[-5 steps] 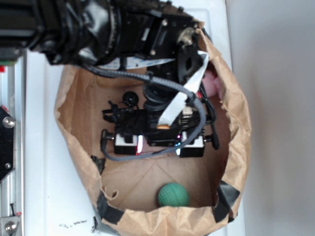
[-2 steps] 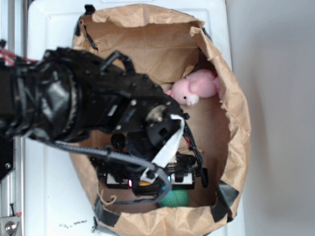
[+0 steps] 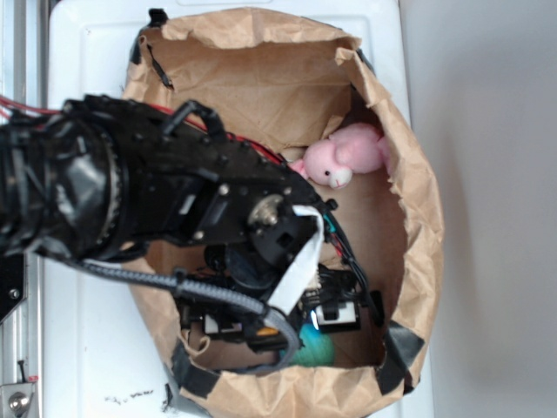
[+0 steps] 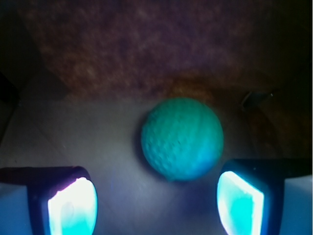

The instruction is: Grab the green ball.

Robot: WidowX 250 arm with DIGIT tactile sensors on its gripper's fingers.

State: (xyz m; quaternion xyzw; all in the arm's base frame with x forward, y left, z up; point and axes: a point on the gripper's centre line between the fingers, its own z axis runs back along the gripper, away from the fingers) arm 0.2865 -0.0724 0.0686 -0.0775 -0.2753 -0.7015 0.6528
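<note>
The bag (image 3: 409, 218) sits on the table (image 3: 87, 348), mouth up. Inside it, the bunny (image 3: 341, 158) lies against the right wall, toward the far end. The ball (image 3: 315, 348) rests on the bag's floor at the near end, just inside the near wall. The arm (image 3: 130, 200) reaches in from the left, over the bag's left rim, and the gripper (image 4: 156, 203) hangs low just behind the ball, its fingers (image 4: 73, 205) spread apart, with the ball just ahead of them, nearer the right one.
</note>
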